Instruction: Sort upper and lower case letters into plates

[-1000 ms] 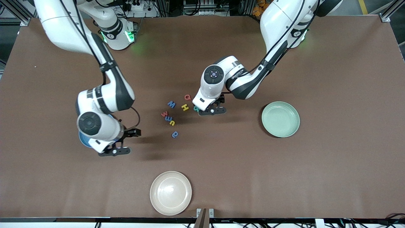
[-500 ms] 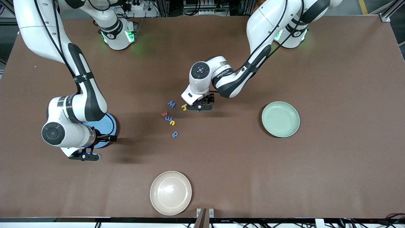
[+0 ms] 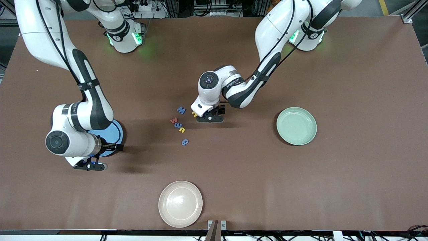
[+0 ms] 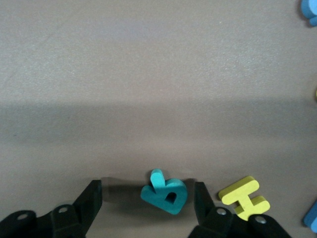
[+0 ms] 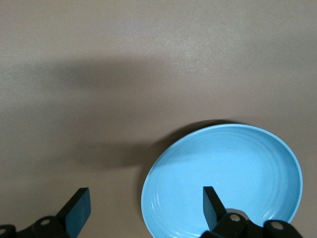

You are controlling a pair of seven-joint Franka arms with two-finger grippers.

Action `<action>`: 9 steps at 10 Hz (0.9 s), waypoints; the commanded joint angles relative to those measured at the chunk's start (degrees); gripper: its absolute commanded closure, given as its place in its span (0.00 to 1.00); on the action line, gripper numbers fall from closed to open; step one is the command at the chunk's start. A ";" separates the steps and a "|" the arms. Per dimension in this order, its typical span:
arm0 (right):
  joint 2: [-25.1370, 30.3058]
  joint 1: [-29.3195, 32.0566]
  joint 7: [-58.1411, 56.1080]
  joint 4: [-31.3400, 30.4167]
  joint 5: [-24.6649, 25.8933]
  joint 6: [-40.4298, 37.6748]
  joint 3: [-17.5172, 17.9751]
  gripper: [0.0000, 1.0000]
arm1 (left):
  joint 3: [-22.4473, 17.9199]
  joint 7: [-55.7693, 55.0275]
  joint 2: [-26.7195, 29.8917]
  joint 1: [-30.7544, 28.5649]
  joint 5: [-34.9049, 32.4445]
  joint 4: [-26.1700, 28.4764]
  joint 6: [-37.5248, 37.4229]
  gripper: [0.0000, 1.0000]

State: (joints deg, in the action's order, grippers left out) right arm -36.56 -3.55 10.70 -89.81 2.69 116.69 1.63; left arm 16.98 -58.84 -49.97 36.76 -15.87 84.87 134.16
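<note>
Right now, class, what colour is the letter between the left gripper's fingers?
Teal. The letter shows best in the left wrist view.

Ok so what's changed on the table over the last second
The left gripper slid toward the right arm's end, dropped around the teal letter beside the yellow H, fingers not yet touching. The right gripper drew back over the blue plate. The green plate and white plate stayed.
</note>
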 commanded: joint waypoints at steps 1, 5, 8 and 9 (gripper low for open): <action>0.00 -1.53 -0.50 -0.37 -0.23 0.20 0.91 0.00 | -0.90 -1.81 -1.71 1.82 -1.71 -2.34 0.13 0.17; -0.97 -5.32 -0.68 -0.28 -0.32 0.64 0.83 0.00 | -1.77 -0.75 -1.71 2.35 -1.71 -2.33 0.31 0.59; -1.14 -5.33 -0.77 -0.45 -0.66 0.20 0.92 0.00 | -1.78 -0.66 -1.62 2.35 -1.71 -2.34 0.31 0.61; -1.14 -5.85 -0.51 -0.54 -0.84 0.20 1.18 0.00 | -1.78 -0.66 -1.62 2.35 -1.80 -2.34 0.31 0.61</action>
State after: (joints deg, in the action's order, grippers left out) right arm -37.86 -9.35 10.57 -89.99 2.64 116.83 2.31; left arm 16.12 -58.84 -50.70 38.39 -16.02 83.07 134.08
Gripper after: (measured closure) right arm 0.000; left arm 0.586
